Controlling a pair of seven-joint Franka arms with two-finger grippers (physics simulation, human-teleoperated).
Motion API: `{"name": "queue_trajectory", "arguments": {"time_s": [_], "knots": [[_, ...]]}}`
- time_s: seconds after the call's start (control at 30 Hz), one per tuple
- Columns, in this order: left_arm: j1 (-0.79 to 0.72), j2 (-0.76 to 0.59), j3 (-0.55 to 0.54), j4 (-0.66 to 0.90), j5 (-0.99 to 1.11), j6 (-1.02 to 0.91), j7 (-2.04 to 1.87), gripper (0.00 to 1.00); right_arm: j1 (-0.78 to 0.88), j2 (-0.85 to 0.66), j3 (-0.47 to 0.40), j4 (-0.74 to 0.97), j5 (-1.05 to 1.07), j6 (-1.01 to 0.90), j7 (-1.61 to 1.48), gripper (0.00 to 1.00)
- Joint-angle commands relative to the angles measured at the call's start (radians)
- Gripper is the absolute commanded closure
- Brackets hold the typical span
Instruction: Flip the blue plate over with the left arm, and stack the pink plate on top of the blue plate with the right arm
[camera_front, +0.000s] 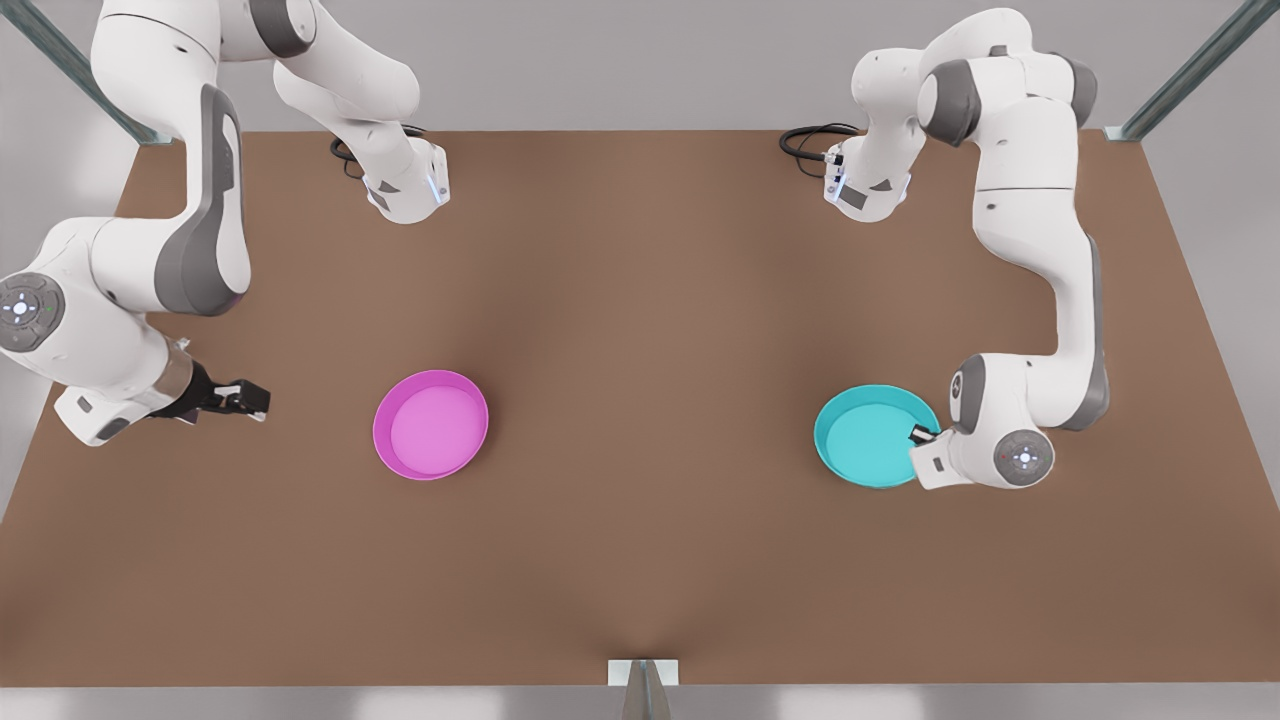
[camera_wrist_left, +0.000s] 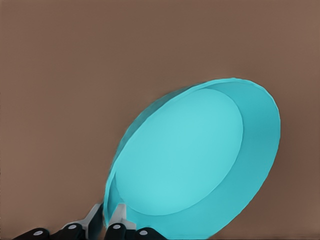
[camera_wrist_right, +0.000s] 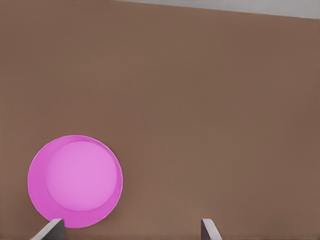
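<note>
At the front view's right, the left gripper (camera_front: 918, 434) has its jaws closed on the near rim of the blue plate (camera_front: 868, 436), which tilts open-side-up above the worktop (camera_front: 640, 300). The right gripper (camera_front: 250, 400) waits with jaws wide, beside and apart from the pink plate (camera_front: 431, 424).

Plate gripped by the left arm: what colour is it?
Turquoise blue plate, clearest in the left wrist view.
</note>
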Motion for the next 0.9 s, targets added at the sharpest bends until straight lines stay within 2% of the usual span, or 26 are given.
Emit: {"name": "queue_trajectory", "arguments": {"time_s": [0.0,0.17,0.2,0.23,0.33,0.53,0.67,0.87], "knots": [[0.009,0.003,-0.002,-0.001,0.479,0.016,-0.013,0.79,-0.002,0.000,0.000,0.000,0.000,0.000,0.000,0.00],[0.024,0.003,-0.006,0.001,0.475,0.019,0.001,0.77,0.000,0.005,0.000,0.000,0.002,0.000,0.000,0.00],[0.054,0.017,-0.012,0.021,0.395,0.022,0.001,0.23,0.000,0.005,0.000,-0.003,0.000,0.000,0.000,0.00],[0.077,0.029,-0.011,0.032,0.242,0.022,0.000,0.00,0.002,0.005,0.000,-0.008,0.000,0.002,0.000,0.00],[0.155,0.031,-0.006,0.030,-0.022,0.022,-0.008,0.00,0.002,0.005,0.000,-0.008,0.000,0.002,0.000,0.00],[0.233,0.069,-0.014,0.016,-0.102,0.044,0.001,0.00,0.003,0.005,0.000,-0.008,0.002,0.000,0.000,0.00],[0.238,0.075,-0.012,-0.013,-0.370,0.042,-0.010,0.00,0.005,0.005,0.000,-0.008,0.000,0.000,0.000,0.00],[0.225,0.090,-0.012,-0.019,-0.386,0.050,0.036,0.00,0.000,0.005,0.000,-0.008,0.002,-0.002,-0.002,0.00]]}}
